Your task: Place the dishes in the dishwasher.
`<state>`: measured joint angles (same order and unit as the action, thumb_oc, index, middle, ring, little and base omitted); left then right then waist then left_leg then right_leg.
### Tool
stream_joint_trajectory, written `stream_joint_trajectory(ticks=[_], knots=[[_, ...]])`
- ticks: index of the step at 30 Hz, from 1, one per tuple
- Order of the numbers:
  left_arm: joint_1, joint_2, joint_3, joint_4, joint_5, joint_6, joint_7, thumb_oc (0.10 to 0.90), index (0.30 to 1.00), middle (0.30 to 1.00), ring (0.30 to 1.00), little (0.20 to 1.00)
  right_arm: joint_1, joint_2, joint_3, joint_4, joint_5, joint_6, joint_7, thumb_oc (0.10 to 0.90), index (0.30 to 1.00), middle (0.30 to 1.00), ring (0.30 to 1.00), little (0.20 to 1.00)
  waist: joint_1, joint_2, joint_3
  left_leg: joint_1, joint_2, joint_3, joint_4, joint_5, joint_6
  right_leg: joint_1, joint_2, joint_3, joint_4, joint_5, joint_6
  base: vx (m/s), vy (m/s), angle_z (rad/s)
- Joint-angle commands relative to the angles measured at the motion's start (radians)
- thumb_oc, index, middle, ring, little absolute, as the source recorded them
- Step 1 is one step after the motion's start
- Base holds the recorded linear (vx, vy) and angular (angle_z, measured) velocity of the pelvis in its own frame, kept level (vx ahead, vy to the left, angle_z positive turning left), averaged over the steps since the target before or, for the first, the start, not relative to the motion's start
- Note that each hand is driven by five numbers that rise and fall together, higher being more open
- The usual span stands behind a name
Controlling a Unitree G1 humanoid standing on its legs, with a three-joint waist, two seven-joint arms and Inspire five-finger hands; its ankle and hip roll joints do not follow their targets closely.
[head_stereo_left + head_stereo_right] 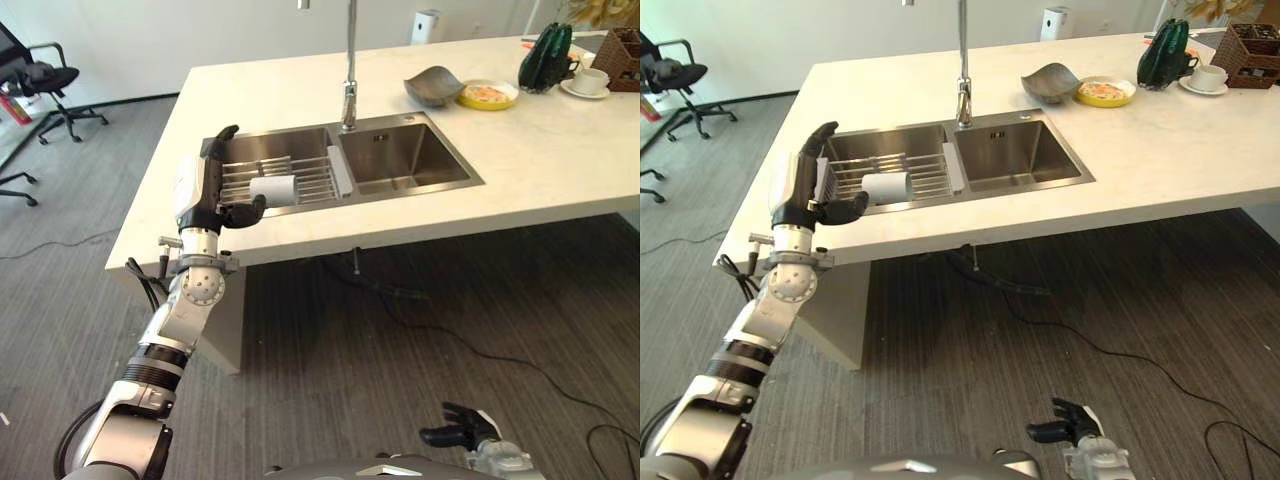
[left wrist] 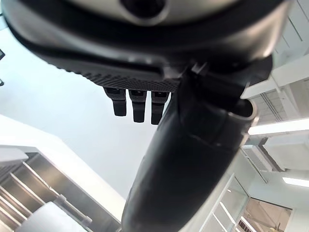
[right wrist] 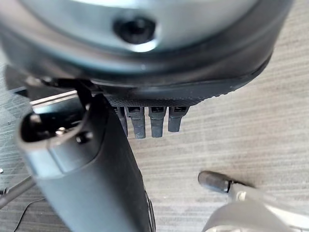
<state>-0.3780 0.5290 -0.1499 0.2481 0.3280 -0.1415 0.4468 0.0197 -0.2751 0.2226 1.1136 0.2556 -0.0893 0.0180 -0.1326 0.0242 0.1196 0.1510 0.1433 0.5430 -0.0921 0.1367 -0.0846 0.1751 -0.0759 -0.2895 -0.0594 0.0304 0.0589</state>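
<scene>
One white cup [image 1: 272,189] lies on the sink rack [image 1: 310,178]; my left robot hand [image 1: 207,183], released, hovers at its 9 o'clock. Right robot hand [image 1: 460,428] hangs relaxed above the floor [image 1: 420,340].

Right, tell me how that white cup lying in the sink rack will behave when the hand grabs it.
The white cup lies on its side across the rack wires, so it may roll if nudged. It looks smooth and glazed, probably slippery and breakable. The left hand, fingers open, is beside it; a wrap round the body seems safest.
</scene>
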Motion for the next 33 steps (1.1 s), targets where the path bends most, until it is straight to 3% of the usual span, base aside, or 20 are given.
stream_joint_trajectory(ticks=[1,2,3,4,5,6,8,9,12,13,17,22,25,27,28,29,30,31,33], knots=[[-0.068,0.118,0.034,-0.095,0.074,-0.019,0.031,0.800,0.900,0.900,0.900,0.900,-0.028,0.018,0.026,-0.040,-0.019,-0.028,0.023,0.800,0.900,0.900,0.900,0.900,0.030,-0.015,-0.051,-0.009,-0.053,0.002,0.063,-0.097,0.002,-0.119,-0.137,0.021,0.240,-0.002,0.121,0.05,0.159,0.17],[-0.085,0.136,0.016,-0.107,0.098,-0.006,0.026,0.800,0.900,0.900,0.900,0.900,-0.016,0.019,0.026,-0.059,-0.023,-0.026,0.030,0.800,0.900,0.900,0.900,0.900,0.019,-0.012,-0.031,0.015,-0.067,-0.006,0.043,-0.113,0.025,-0.192,-0.165,0.029,0.409,0.073,0.165,0.03,0.108,0.21],[-0.085,0.136,0.016,-0.107,0.098,-0.006,0.026,0.800,0.900,0.900,0.900,0.900,-0.016,0.019,0.026,-0.059,-0.023,-0.026,0.030,0.800,0.900,0.900,0.900,0.900,0.019,-0.012,-0.031,0.015,-0.067,-0.006,0.043,-0.113,0.025,-0.192,-0.165,0.029,0.409,0.073,0.165,0.05,0.145,0.18],[-0.095,0.146,0.008,-0.115,0.109,-0.001,0.024,0.800,0.900,0.900,0.900,0.900,-0.012,0.019,0.021,-0.065,-0.022,-0.025,0.034,0.800,0.900,0.900,0.900,0.900,0.013,-0.014,-0.021,0.027,-0.073,-0.010,0.034,-0.118,0.034,-0.233,-0.172,0.049,0.484,0.096,0.186,0.02,0.069,0.20],[-0.113,0.156,-0.009,-0.111,0.121,0.002,0.019,0.800,0.900,0.900,0.900,0.900,-0.015,0.019,0.020,-0.062,-0.016,-0.023,0.039,0.800,0.900,0.900,0.900,0.900,0.005,-0.004,-0.011,0.028,-0.063,-0.021,0.040,-0.118,0.041,-0.264,-0.156,0.071,0.547,0.115,0.193,0.11,0.098,0.21],[-0.129,0.173,-0.040,-0.096,0.164,0.013,0.009,0.800,0.900,0.900,0.900,0.900,-0.013,0.018,0.025,-0.053,-0.013,-0.019,0.048,0.800,0.900,0.900,0.900,0.900,-0.020,0.006,0.001,0.046,-0.060,-0.051,0.040,-0.134,0.046,-0.326,-0.116,0.120,0.591,0.095,0.188,0.19,0.054,0.25],[-0.166,0.192,-0.081,-0.055,0.202,0.033,-0.009,0.800,0.900,0.900,0.900,0.900,-0.012,0.015,0.035,-0.038,-0.005,-0.017,0.053,0.800,0.900,0.900,0.900,0.900,-0.042,0.000,-0.010,0.069,-0.088,-0.074,0.023,-0.149,0.040,-0.341,-0.086,0.145,0.460,0.058,0.161,0.28,-0.036,0.30],[-0.200,0.204,-0.127,-0.024,0.247,0.044,-0.014,0.800,0.900,0.900,0.900,0.900,-0.022,-0.001,0.049,-0.015,-0.013,-0.009,0.065,0.800,0.900,0.900,0.900,0.900,-0.049,-0.006,-0.008,0.077,-0.098,-0.089,0.019,-0.158,0.029,-0.340,-0.105,0.133,0.313,0.046,0.143,0.20,-0.055,0.25],[-0.226,0.230,-0.150,-0.044,0.276,0.039,-0.050,0.800,0.900,0.900,0.900,0.900,-0.005,0.014,0.040,0.002,-0.016,-0.011,0.053,0.800,0.900,0.900,0.900,0.900,-0.047,-0.021,-0.020,0.078,-0.107,-0.095,0.027,-0.162,0.023,-0.275,-0.106,0.111,0.240,0.050,0.134,0.09,-0.073,0.46],[-0.259,0.216,-0.182,0.033,0.265,0.029,-0.050,0.800,0.900,0.900,0.900,0.900,0.000,0.010,0.047,0.035,-0.008,-0.007,0.058,0.800,0.900,0.900,0.900,0.900,-0.044,-0.021,-0.052,0.071,-0.103,-0.082,0.027,-0.153,0.014,-0.220,-0.081,0.116,0.168,0.027,0.118,0.15,-0.125,0.53],[-0.245,0.202,-0.171,0.030,0.263,0.033,-0.055,0.800,0.900,0.900,0.900,0.900,0.015,-0.004,0.027,0.019,-0.011,-0.017,0.050,0.800,0.900,0.900,0.900,0.900,-0.034,-0.002,-0.088,0.068,-0.092,-0.053,0.024,-0.134,-0.005,-0.148,-0.053,0.084,0.058,0.033,0.106,0.12,-0.105,0.01],[-0.259,0.199,-0.181,0.025,0.271,0.033,-0.062,0.800,0.900,0.900,0.900,0.900,-0.011,-0.019,0.011,0.009,0.011,-0.026,0.036,0.800,0.900,0.900,0.900,0.900,-0.042,0.011,-0.085,0.069,-0.078,-0.049,0.041,-0.133,-0.024,-0.098,-0.041,0.074,0.010,0.026,0.095,0.06,-0.071,-0.19],[-0.277,0.194,-0.194,0.019,0.264,0.026,-0.066,0.800,0.900,0.900,0.900,0.900,-0.045,-0.020,0.044,-0.023,0.008,-0.026,0.042,0.800,0.900,0.900,0.900,0.900,-0.042,0.003,-0.057,0.025,-0.041,-0.044,0.189,-0.120,-0.064,-0.090,-0.034,0.078,0.008,0.017,0.075,0.03,-0.151,-0.19],[-0.311,0.190,-0.219,0.025,0.261,0.024,-0.075,0.800,0.900,0.900,0.900,0.900,-0.057,-0.026,0.054,-0.028,0.027,-0.025,0.046,0.800,0.900,0.900,0.900,0.900,-0.041,-0.021,-0.037,-0.028,0.010,-0.024,0.376,-0.091,-0.096,-0.078,-0.037,0.082,0.014,-0.003,0.048,0.03,-0.191,-0.12],[-0.325,0.191,-0.227,0.020,0.256,0.023,-0.079,0.800,0.900,0.900,0.900,0.900,-0.056,-0.027,0.054,-0.026,0.027,-0.023,0.047,0.800,0.900,0.900,0.900,0.900,-0.032,-0.024,-0.021,-0.062,0.036,-0.053,0.465,-0.080,-0.119,-0.068,-0.027,0.079,0.015,-0.010,0.036,0.04,-0.123,0.07],[-0.331,0.185,-0.234,0.018,0.255,0.028,-0.074,0.800,0.900,0.900,0.900,0.900,-0.055,-0.029,0.061,-0.016,0.021,-0.017,0.043,0.800,0.900,0.900,0.900,0.900,-0.018,-0.026,-0.008,-0.084,0.018,-0.113,0.463,-0.066,-0.124,-0.064,-0.030,0.077,0.013,-0.012,0.037,0.07,-0.001,0.11],[-0.334,0.181,-0.234,0.010,0.261,0.033,-0.073,0.800,0.900,0.900,0.900,0.900,-0.056,-0.031,0.062,-0.011,0.014,-0.019,0.041,0.800,0.900,0.900,0.900,0.900,-0.023,-0.013,-0.016,-0.079,0.008,-0.092,0.353,-0.078,-0.108,-0.069,-0.028,0.062,0.003,-0.010,0.052,0.06,0.056,0.11],[-0.333,0.181,-0.233,0.009,0.261,0.033,-0.073,0.800,0.900,0.900,0.900,0.900,-0.056,-0.031,0.062,-0.010,0.014,-0.019,0.042,0.800,0.900,0.900,0.900,0.900,-0.023,-0.014,-0.017,-0.076,0.006,-0.091,0.347,-0.075,-0.107,-0.069,-0.030,0.062,0.003,-0.009,0.053,0.10,0.078,-0.03],[-0.344,0.169,-0.243,0.029,0.268,0.031,-0.079,0.800,0.900,0.900,0.900,0.900,-0.041,-0.041,0.061,-0.012,-0.007,-0.018,0.040,0.800,0.900,0.900,0.900,0.900,-0.030,-0.014,-0.025,-0.068,-0.018,-0.067,0.261,-0.110,-0.071,-0.070,-0.038,0.070,0.009,0.004,0.063,0.09,0.042,0.10]])
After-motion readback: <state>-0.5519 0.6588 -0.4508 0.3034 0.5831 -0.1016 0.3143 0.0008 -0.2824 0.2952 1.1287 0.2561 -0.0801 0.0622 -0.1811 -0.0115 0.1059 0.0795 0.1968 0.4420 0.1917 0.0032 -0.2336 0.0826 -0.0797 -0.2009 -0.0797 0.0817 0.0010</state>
